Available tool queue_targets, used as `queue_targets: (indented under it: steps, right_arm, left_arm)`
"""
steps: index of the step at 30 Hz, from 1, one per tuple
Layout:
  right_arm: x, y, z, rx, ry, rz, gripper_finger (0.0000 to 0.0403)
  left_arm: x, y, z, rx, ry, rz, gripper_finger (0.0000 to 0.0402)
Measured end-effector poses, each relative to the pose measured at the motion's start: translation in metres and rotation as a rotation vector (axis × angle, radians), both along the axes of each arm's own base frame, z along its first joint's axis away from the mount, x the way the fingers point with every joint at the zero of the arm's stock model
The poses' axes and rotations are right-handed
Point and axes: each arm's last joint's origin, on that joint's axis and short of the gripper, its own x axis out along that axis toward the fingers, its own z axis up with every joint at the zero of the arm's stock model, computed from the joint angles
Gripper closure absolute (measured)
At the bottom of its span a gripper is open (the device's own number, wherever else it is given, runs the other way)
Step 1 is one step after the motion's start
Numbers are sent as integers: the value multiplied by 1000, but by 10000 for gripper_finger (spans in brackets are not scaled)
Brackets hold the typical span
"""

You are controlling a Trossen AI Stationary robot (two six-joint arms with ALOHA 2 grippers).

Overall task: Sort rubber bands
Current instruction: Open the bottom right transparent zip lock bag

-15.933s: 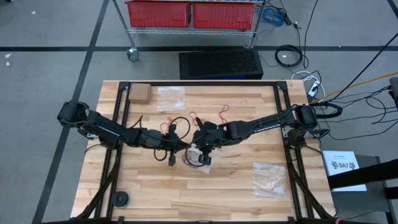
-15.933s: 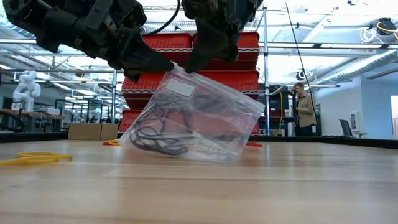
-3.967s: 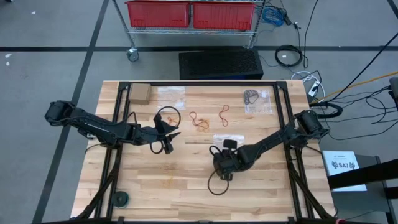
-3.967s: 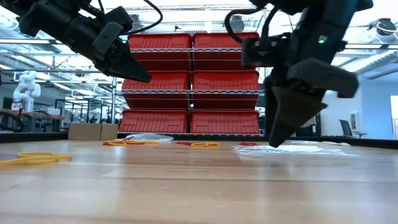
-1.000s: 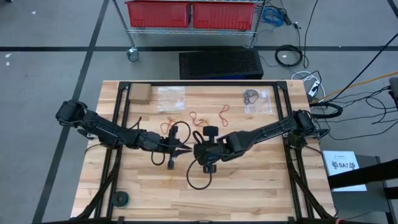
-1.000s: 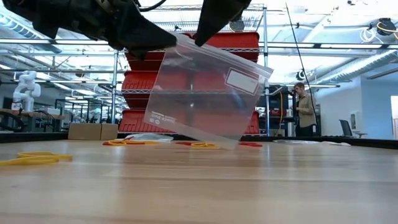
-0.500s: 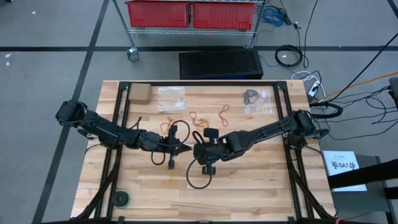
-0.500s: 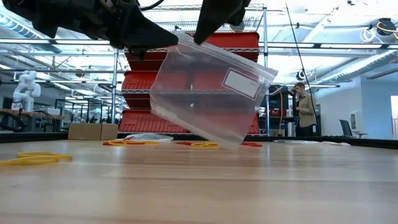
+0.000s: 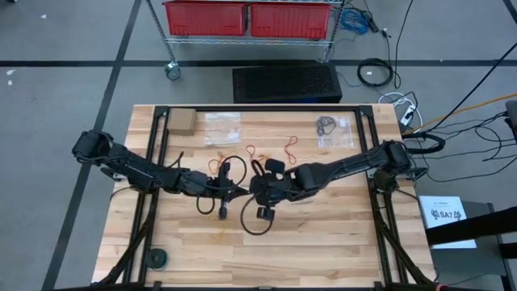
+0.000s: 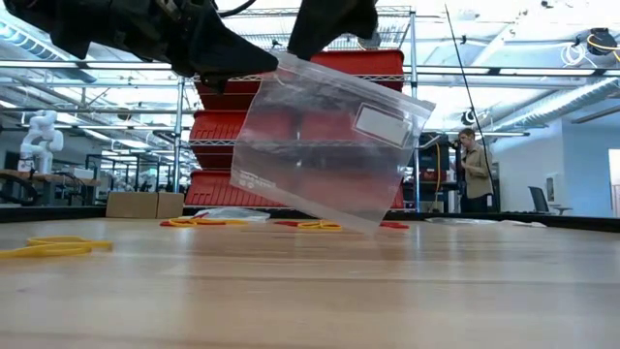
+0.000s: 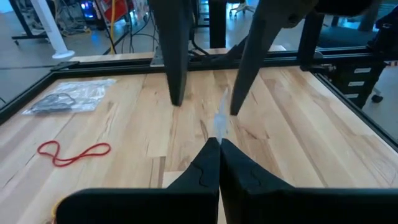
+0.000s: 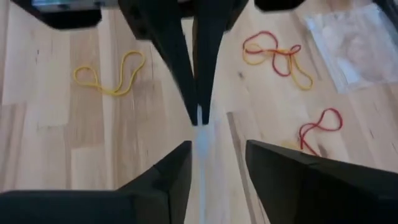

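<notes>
A clear plastic bag (image 10: 325, 145) hangs over the middle of the table, with my left gripper (image 11: 219, 148) shut on it. My right gripper (image 12: 211, 165) is open at the same top edge; its fingers (image 11: 177, 87) stand on either side of the bag without touching it. Rubber bands lie loose on the wood. A yellow one (image 12: 112, 74) is toward the near edge. A red and yellow tangle (image 12: 277, 56) and a red one (image 12: 320, 127) are toward the far edge. My left gripper pinches the bag's top edge (image 10: 274, 70) near one corner between its two shut fingers. The fingers come in about level from the table's left. The bag hangs below them, tilted, with its lower corner (image 10: 363, 225) clear of the table.
A bag holding dark bands (image 9: 333, 128) lies at the far right. Another clear bag (image 9: 222, 128) and a small cardboard box (image 9: 182, 121) lie at the far left. A black cable loop (image 9: 254, 222) droops under the right arm. A person (image 10: 475, 173) stands beyond the table.
My right gripper's fingertips met the bag's top edge before and now stand off it. The gripper has risen slightly. The bag stays hanging from my left gripper and has tipped only slightly.
</notes>
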Motion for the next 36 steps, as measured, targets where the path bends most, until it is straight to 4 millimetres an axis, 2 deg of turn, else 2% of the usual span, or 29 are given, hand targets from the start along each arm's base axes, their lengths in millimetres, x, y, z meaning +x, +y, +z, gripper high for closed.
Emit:
queue_targets:
  steps: [5,13,18,28,36]
  right_arm:
    - [5,-2,0,39,-25,22,282]
    - [8,-2,-8,25,-4,34,353]
    - [7,-2,-10,21,12,33,379]
    - [-1,-2,-15,4,95,-17,388]
    - [-15,5,-20,-8,210,-38,389]
  left_arm:
    - [0,0,0,0,1,0,401]
    - [0,0,0,2,0,11,401]
    - [0,0,0,2,-1,13,401]
    - [-1,1,1,4,-1,18,401]
    - [-7,2,11,-1,-20,17,402]
